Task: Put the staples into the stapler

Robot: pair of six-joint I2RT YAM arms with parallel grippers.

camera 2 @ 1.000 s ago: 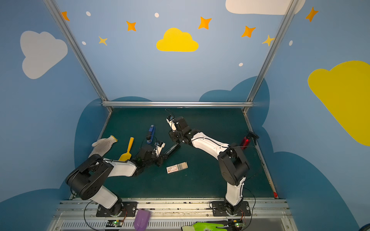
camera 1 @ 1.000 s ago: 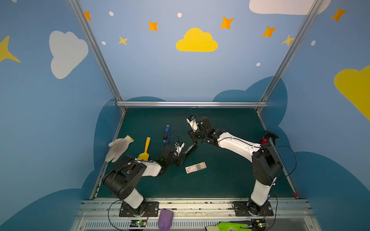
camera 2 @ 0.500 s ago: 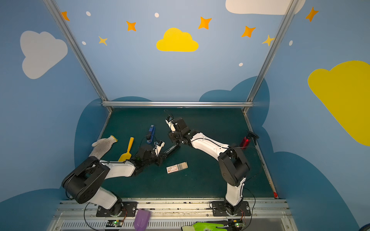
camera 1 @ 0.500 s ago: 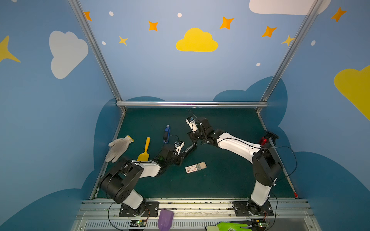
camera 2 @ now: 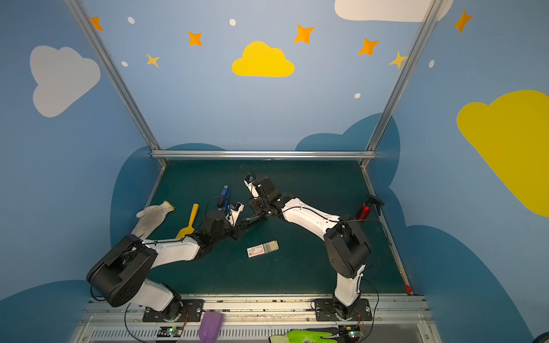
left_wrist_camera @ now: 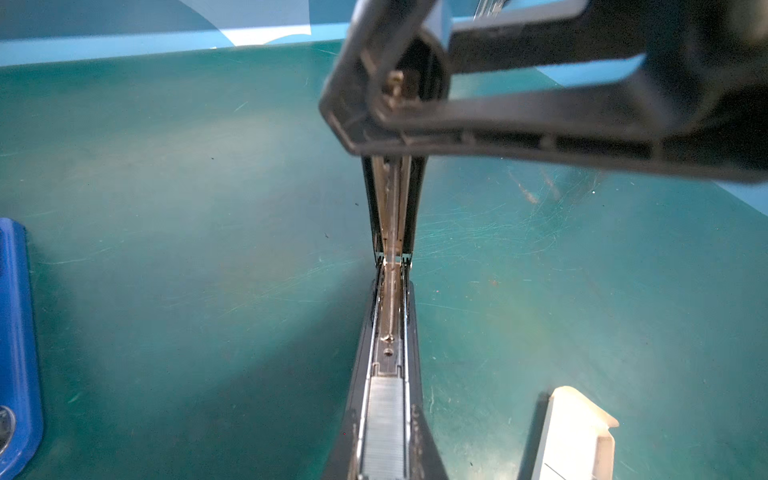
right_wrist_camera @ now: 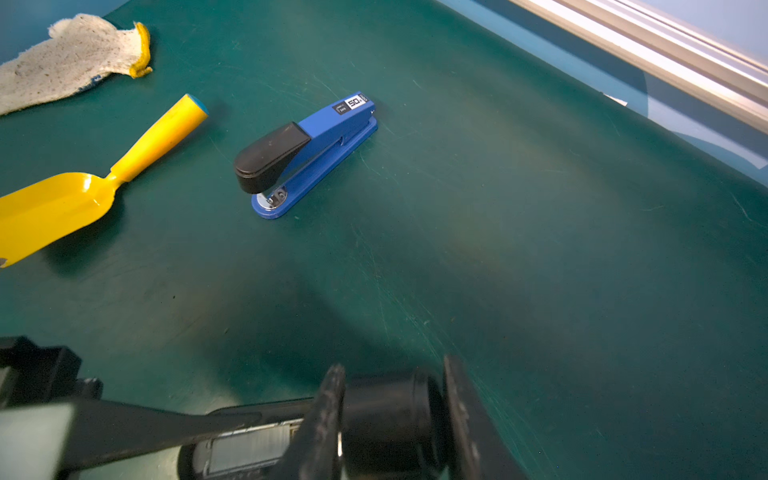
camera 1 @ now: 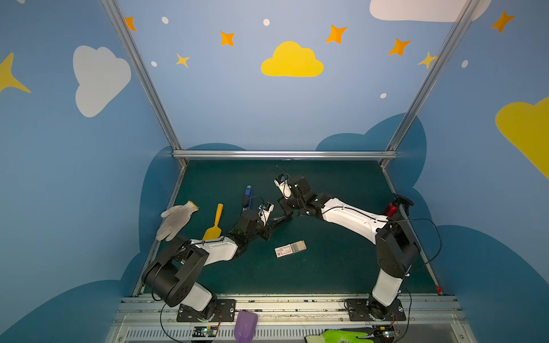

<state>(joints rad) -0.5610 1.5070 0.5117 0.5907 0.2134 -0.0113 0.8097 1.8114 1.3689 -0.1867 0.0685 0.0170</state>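
Nearly done imo: staples (left_wrist_camera: 384,424) sit in the open black stapler's (left_wrist_camera: 392,316) channel mid-mat, right gripper (right_wrist_camera: 392,399) fingers clamped on its swung-back lid, left gripper (camera 1: 271,223) at the base end, grip can't tell, so just lid-closing left.

in both top views the black stapler (camera 1: 279,220) is a thin dark bar, too small to read, and where the left gripper (camera 1: 267,229) and right gripper (camera 1: 287,209) meet it cannot be made out. the rows in the staple box (camera 1: 290,249) blur into one grey patch. a red thing (camera 1: 389,209) at the right edge of the surface (camera 1: 341,267) is too small to name. beyond the near edge a purple scoop (camera 1: 245,326) and green glove (camera 1: 341,337) are cut off. the left wrist view crops the staples (left_wrist_camera: 384,424), blue stapler (left_wrist_camera: 18,340) and staple box; the right wrist view crops the yellow scoop (right_wrist_camera: 54,208) and knit glove (right_wrist_camera: 62,54).
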